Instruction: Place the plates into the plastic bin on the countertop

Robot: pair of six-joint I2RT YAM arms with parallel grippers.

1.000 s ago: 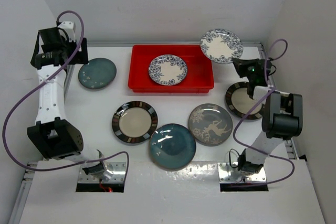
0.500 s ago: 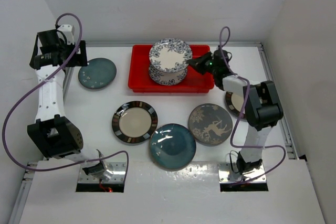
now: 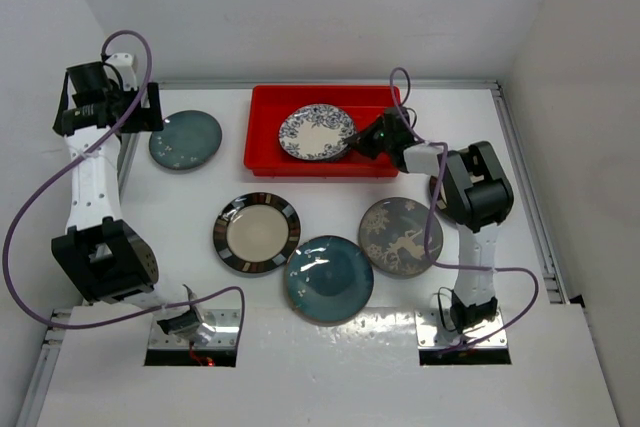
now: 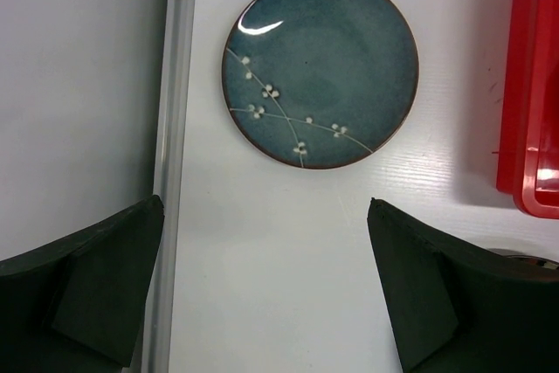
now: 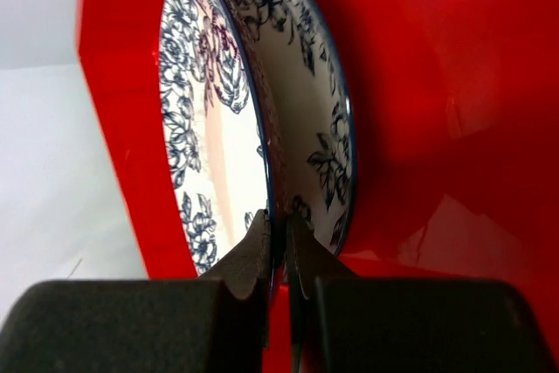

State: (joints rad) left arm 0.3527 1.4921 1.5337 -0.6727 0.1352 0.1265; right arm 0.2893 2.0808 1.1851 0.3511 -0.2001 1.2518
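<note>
White panels (image 3: 300,17) walling white desk (image 3: 180,217), right pincer (image 5: 278,242) clamping floral plate (image 5: 205,128) in red bin (image 3: 268,142), left pincer (image 4: 262,281) gaping wide over teal plate (image 4: 320,70)

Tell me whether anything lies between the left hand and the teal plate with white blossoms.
Nothing visible does. The left hand is open, and only bare white countertop separates it from the teal plate, which lies flat. The red bin sits off to the side.

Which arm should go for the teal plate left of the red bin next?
Left. The left gripper is open beside that teal plate, while the right gripper is shut on a floral plate inside the red bin.
</note>
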